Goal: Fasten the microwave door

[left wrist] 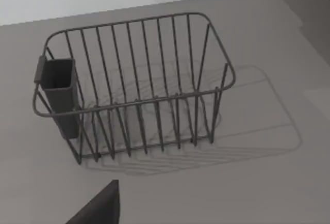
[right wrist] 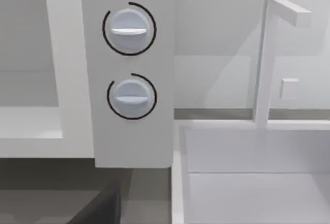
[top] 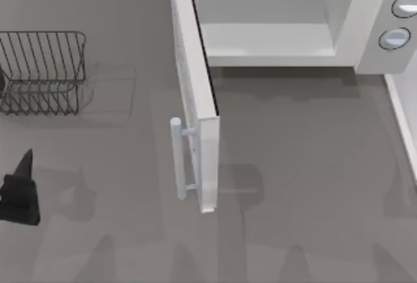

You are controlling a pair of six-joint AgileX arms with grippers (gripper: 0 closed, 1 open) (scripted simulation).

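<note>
Left gripper point(top: 19, 192) is sitting low at the table's left edge, near the wire dish rack point(top: 42, 71); how far its fingers are parted cannot be told, and nothing is seen in its hold. The rack is standing upright with a dark utensil cup point(left wrist: 58, 95) hanging on one end, well apart from the appliance, so it is posing no obstruction.

Moving right, the microwave door point(top: 195, 100) is standing fully open, swung out roughly square to the microwave body point(top: 365, 29) and projecting toward the near side of the table. Its bar handle point(top: 176, 159) is facing left, toward the left arm. The task is judged not yet begun.

Bare tabletop is lying on both sides of the door's free edge, giving open room for a sweep; a push on the handle face, carried rightward, is judged the likely approach.

Further right, the cavity point(top: 273, 15) is gaping open beside two round knobs point(right wrist: 129, 28). The right wrist camera is facing those knobs and a white sink point(right wrist: 247, 172) with its tap point(right wrist: 268, 53); the right gripper's state cannot be told
</note>
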